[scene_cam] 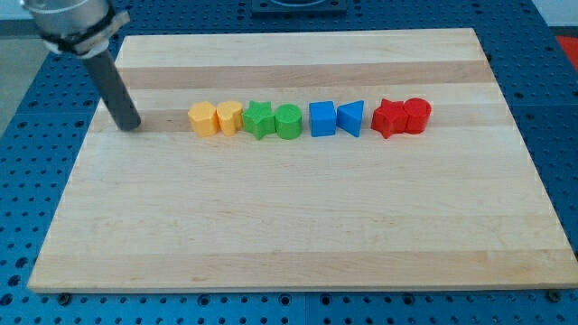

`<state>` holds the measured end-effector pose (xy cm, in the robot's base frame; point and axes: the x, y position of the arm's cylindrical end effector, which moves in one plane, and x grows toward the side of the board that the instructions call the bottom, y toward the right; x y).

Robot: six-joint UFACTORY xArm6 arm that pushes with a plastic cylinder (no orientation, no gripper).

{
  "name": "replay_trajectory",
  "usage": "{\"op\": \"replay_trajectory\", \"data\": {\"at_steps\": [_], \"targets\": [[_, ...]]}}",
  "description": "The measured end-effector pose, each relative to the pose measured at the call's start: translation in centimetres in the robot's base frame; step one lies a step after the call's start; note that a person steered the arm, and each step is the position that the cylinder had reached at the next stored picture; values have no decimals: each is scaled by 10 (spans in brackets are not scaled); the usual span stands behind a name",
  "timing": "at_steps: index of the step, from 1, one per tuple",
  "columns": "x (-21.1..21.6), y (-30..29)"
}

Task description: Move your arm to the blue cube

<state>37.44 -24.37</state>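
Observation:
The blue cube (322, 119) sits in a row of blocks across the middle of the wooden board (298, 226), with a blue triangular block (351, 117) just to its right. My tip (130, 125) rests on the board at the view's left, far to the left of the blue cube and left of the whole row. The rod rises from the tip toward the view's top left.
Left of the blue cube stand a green round block (288, 121), a green star block (258, 119) and two yellow blocks (203, 118) (229, 116). Right of the blue pair stand a red star block (389, 118) and a red round block (416, 116).

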Motion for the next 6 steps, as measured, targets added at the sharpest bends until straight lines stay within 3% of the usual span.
{"op": "replay_trajectory", "data": {"at_steps": [2,6], "targets": [[-50,56],[-57,186]]}}
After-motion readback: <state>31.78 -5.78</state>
